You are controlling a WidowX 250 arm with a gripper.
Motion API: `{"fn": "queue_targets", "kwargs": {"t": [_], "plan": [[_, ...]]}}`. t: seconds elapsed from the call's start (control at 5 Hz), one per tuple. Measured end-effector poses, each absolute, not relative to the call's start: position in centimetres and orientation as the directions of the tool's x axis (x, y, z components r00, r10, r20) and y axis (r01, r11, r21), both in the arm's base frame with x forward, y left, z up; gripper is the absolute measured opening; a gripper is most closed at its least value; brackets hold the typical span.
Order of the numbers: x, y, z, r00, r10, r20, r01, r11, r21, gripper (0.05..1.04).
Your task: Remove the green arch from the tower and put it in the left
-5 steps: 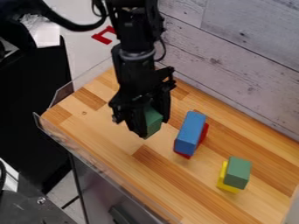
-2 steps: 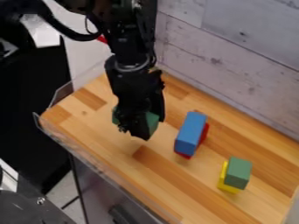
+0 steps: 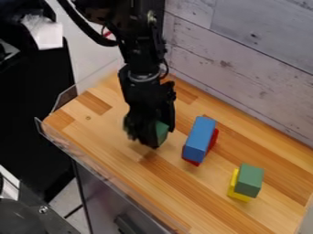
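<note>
Wooden tabletop, and your gripper has the green arch!

Below you runs the striped wooden tabletop [image 3: 98,137], your black gripper [image 3: 147,140] hanging over its upper-left part in the camera view. Next, the long blue block [image 3: 199,139], sitting on a red piece [image 3: 192,162]. And you've got the green arch [image 3: 161,133] pinched between the jaws, near the blue block, on its left in view! Lower right, a green block [image 3: 249,180] on a yellow piece [image 3: 233,190].
</note>
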State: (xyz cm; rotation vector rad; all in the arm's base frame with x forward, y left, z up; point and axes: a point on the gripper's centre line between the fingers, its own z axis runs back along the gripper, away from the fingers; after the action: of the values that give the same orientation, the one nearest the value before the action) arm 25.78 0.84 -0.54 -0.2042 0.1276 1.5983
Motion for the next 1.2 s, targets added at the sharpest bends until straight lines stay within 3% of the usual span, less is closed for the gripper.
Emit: {"fn": "queue_targets", "kwargs": {"t": [0.4,0.6,0.8,1.0,1.2], "plan": [[26.3,0.4,-1.9,-0.066,0.967,-0.247,-0.996,-0.077,-0.035,0.598],[26.4,0.7,-2.0,-0.074,0.966,-0.249,-0.995,-0.087,-0.042,0.675],[26.6,0.5,-1.7,-0.075,0.962,-0.264,-0.996,-0.087,-0.034,0.955],[26.5,0.3,-1.6,-0.079,0.958,-0.277,-0.996,-0.089,-0.026,1.000],[27.5,0.4,0.7,0.005,0.967,-0.254,-0.997,-0.015,-0.074,0.999]]}}
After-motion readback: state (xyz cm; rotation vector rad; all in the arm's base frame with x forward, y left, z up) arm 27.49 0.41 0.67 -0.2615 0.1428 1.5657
